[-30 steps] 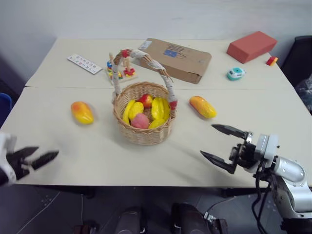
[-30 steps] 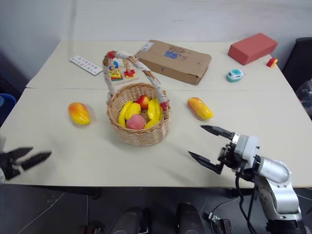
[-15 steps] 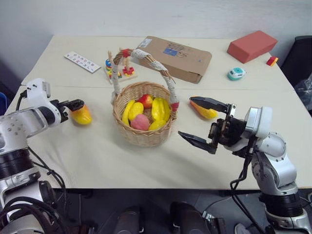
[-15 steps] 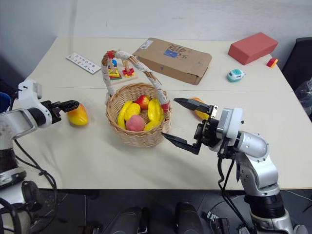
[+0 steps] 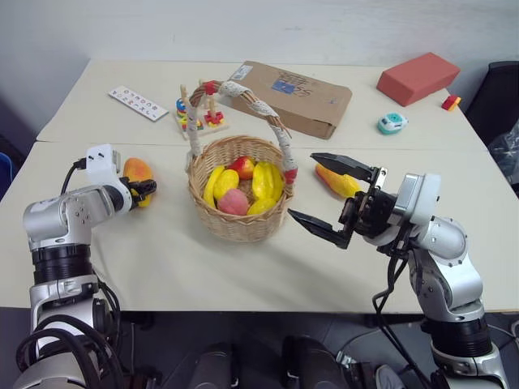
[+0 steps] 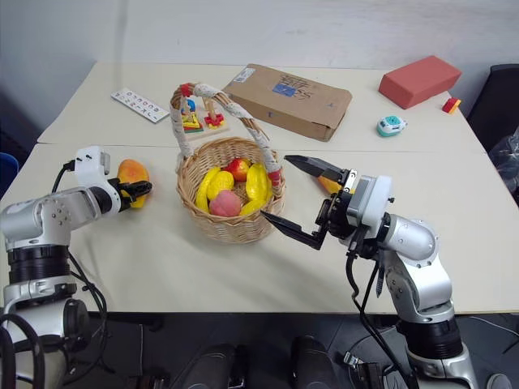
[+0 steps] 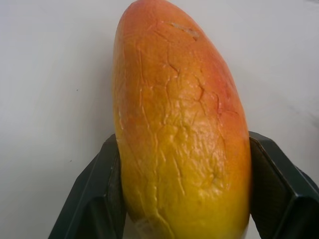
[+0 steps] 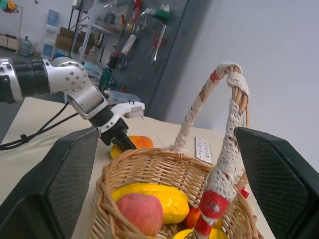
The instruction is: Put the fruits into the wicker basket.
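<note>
The tabletop (image 5: 162,267) carries everything. Near its middle stands the wicker basket (image 5: 239,219), stiff woven cane with a tall cloth-wrapped handle (image 5: 276,130); it is judged light and likely to slide if knocked, and is best left standing where it is. Yellow toy pieces and a pink peach (image 5: 233,201) are already seen inside it.

Two toy mangoes are still on the tabletop, one on each side of the basket. The left mango (image 6: 132,176) is gripped across its width by the left claw (image 6: 134,190), which is closed on it, a black finger (image 7: 99,199) against each flank. The right mango (image 5: 336,178) lies just beside the basket, partly hidden behind the right claw (image 5: 328,194), which is spread wide and holds nothing.

The mangoes are judged light, hollow and rigid. Their glossy, rounded skin is probably slippery, so a hold across the thick middle is judged safer than one near a tapering end.

The left wrist view shows fine cracks in the mango's skin and its contact with both fingers, detail lost in the head views. The right wrist view shows the basket's contents from the side, with the left claw at its mango beyond.
</note>
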